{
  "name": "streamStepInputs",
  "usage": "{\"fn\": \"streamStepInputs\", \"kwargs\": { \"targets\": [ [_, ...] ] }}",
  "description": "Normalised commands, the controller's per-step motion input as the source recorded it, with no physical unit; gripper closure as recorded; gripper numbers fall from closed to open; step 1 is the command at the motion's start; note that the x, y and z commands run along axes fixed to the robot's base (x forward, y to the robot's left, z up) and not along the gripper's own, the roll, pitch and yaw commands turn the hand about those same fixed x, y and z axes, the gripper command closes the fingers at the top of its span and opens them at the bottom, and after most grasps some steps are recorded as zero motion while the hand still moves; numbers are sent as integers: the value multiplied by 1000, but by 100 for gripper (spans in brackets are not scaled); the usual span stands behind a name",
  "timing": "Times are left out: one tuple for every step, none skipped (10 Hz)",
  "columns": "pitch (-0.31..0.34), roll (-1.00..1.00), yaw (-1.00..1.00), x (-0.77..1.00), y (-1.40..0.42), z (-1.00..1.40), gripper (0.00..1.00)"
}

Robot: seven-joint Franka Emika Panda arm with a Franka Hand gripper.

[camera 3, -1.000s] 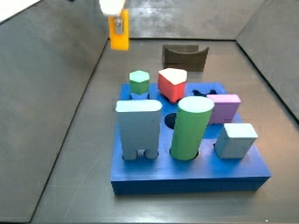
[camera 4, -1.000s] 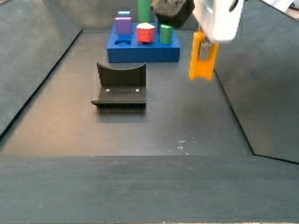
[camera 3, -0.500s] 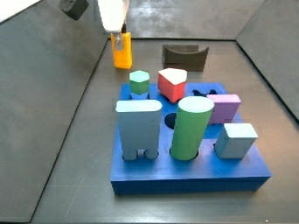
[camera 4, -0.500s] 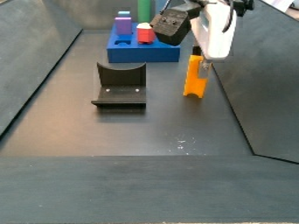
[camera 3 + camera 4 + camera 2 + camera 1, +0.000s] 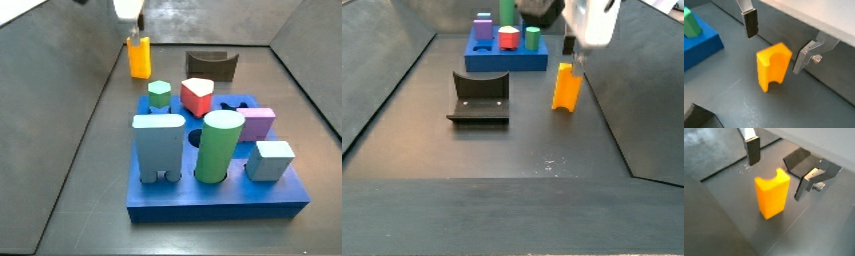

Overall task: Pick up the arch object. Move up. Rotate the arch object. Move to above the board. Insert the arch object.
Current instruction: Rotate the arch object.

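The arch object (image 5: 139,58) is a slim yellow-orange block that stands upright on the dark floor, beyond the board (image 5: 214,203) and near a side wall. It shows in both wrist views (image 5: 773,195) (image 5: 773,67) and in a side view (image 5: 567,88). My gripper (image 5: 777,178) is open and hangs just above the block, with one finger (image 5: 752,150) on each side and clear of it. From the wrist, the gripper (image 5: 773,53) holds nothing. In both side views only its white body and the finger ends (image 5: 569,45) show at the top edge.
The blue board (image 5: 489,62) carries a tall light-blue block (image 5: 158,148), a green cylinder (image 5: 219,145), a red block (image 5: 198,97), a purple block (image 5: 257,123) and others. The dark fixture (image 5: 478,98) (image 5: 210,65) stands on the floor near the arch object. Sloped grey walls enclose the floor.
The gripper brought the arch object down from the air onto the floor, let go of it and rose. The block now stands free.
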Motion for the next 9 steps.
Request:
{"fn": "streamStepInputs", "kwargs": {
  "targets": [
    [39,-71,-17,-13,18,387,0],
    [44,-58,-21,-9,20,241,0],
    [8,-7,1000,0,0,0,0],
    [8,-6,1000,16,-6,-82,0],
    [6,-6,1000,28,-14,-63,0],
    [5,-6,1000,31,-8,-49,0],
    [5,-7,1000,34,-7,-42,0],
    [5,-7,1000,34,-6,-39,0],
    [4,-7,1000,36,-6,-36,0]
  ]
}}
